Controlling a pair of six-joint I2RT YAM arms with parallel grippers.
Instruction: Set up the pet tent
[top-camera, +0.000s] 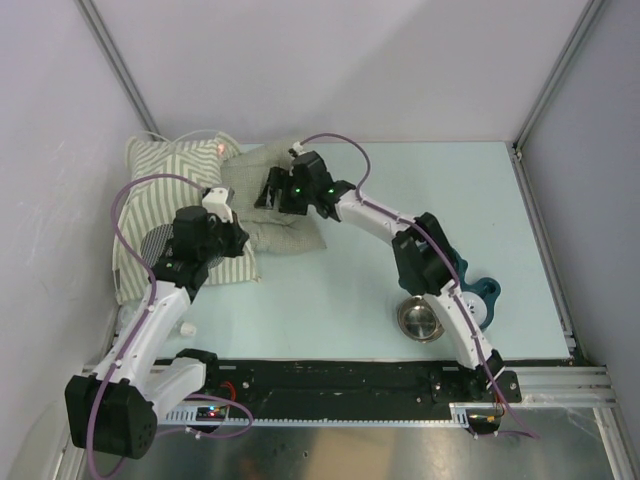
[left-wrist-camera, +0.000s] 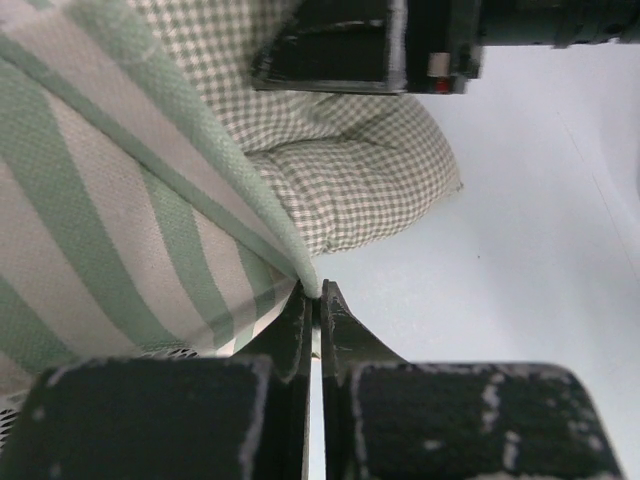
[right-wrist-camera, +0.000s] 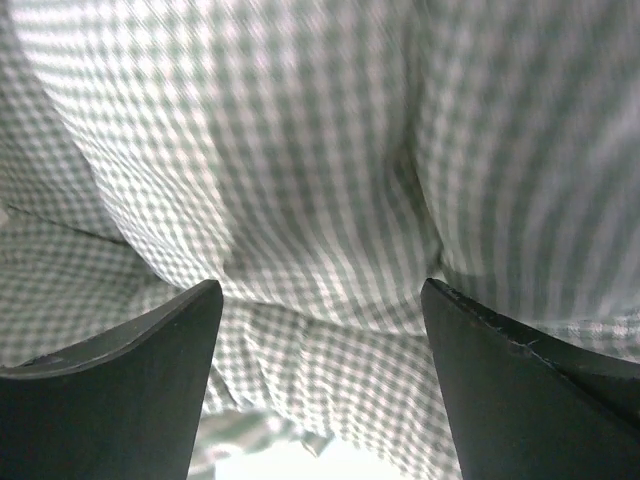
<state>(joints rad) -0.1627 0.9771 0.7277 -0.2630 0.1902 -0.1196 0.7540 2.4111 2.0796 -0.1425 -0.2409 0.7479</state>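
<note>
The pet tent (top-camera: 160, 200) lies flattened at the table's far left, olive-grey and white striped, with a grey mesh window (top-camera: 153, 245) and a small pink-red mark (top-camera: 218, 148). My left gripper (top-camera: 238, 240) is shut on the tent's right edge. The left wrist view shows the jaws (left-wrist-camera: 318, 300) pinching a fold of the striped fabric (left-wrist-camera: 120, 220). A grey-green checked cushion (top-camera: 272, 225) lies beside the tent, also in the left wrist view (left-wrist-camera: 350, 170). My right gripper (top-camera: 268, 190) is open just above the cushion (right-wrist-camera: 300, 150), its fingers (right-wrist-camera: 130, 380) apart and holding nothing.
A steel bowl (top-camera: 422, 320) and a teal object (top-camera: 482, 290) sit near the right arm's base. A small white object (top-camera: 186, 328) lies by the left arm. Grey walls close in the left, back and right sides.
</note>
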